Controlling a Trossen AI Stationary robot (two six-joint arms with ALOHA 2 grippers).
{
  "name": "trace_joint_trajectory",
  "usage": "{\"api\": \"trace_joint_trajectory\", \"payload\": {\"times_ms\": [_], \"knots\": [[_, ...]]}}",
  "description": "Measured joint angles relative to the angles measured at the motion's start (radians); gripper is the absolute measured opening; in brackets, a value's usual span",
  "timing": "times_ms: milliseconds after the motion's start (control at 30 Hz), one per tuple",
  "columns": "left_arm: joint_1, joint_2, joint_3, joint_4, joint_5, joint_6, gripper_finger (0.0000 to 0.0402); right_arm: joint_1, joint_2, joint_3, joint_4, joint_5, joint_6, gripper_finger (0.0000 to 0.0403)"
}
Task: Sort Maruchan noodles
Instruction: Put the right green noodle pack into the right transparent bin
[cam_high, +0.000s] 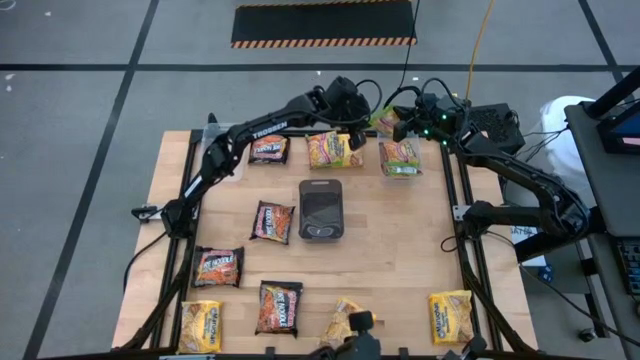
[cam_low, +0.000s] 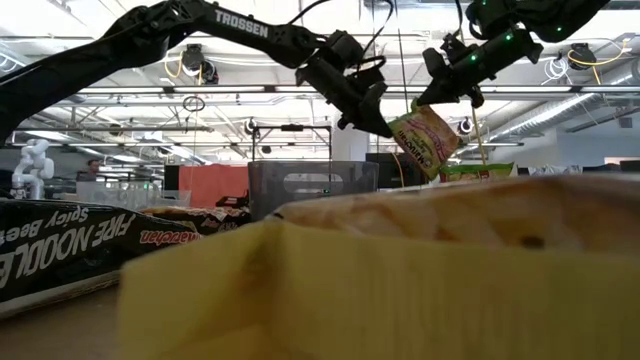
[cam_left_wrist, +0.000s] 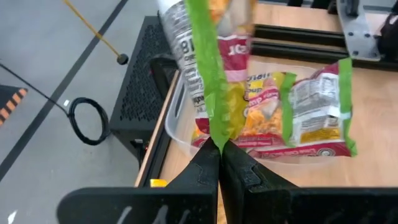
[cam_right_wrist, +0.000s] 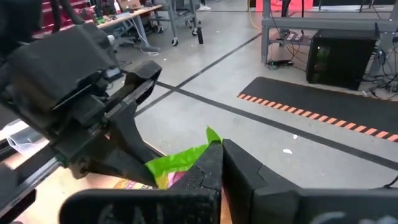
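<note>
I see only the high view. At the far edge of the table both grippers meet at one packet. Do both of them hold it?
Observer: The left wrist view shows the left gripper shut on the green border of the green-edged packet.
Operator: And the right one?
Observer: In the right wrist view the right gripper pinches a green border too.
Operator: Does the packet rest on something?
Observer: No. In the low view it hangs in the air between both grippers.
</note>
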Motion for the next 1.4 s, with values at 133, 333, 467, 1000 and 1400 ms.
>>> {"api": "trace_joint_trajectory", "payload": {"times_ms": [133,333,467,1000,1400], "knots": [[-0.011,0.000,0.000,-0.008,0.001,0.021,0.0001,0.000,0.000,0.000,-0.040,0.023,-0.016,0.0000],[-0.030,0.000,0.000,-0.006,0.001,0.048,0.0001,0.000,0.000,0.000,-0.077,0.023,-0.019,0.0000],[-0.040,0.000,0.000,-0.006,0.003,0.051,0.0001,0.000,0.000,0.000,-0.106,0.024,-0.024,0.0000],[-0.051,0.000,0.000,0.042,-0.010,0.020,0.0001,-0.002,0.001,0.000,-0.215,0.100,-0.052,0.0000],[-0.076,0.000,0.000,0.046,-0.020,0.027,0.0001,-0.002,0.001,-0.053,-0.206,0.099,-0.040,0.0000]]}}
